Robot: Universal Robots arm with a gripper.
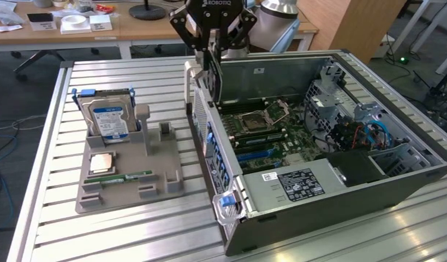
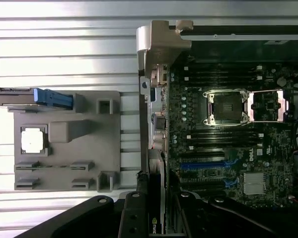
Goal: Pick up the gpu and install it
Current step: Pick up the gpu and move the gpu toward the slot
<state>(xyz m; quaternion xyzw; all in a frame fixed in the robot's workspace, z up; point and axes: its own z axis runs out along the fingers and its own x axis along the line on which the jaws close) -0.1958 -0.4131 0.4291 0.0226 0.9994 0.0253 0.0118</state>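
Gpu [image 1: 208, 82] clamped on edge in the clenched gripper [image 1: 214, 52], hanging at the rear wall of the open computer case [image 1: 354, 210], seemingly not yet down on the blue slots [image 1: 260, 154], with any slight tilt liable to snag its silver bracket [image 2: 161, 39] on that wall or miss the slot.

Arm [image 1: 280, 7] overhead, hand [image 1: 212, 54] pointing straight down, fingers [image 2: 131, 217] clamped.
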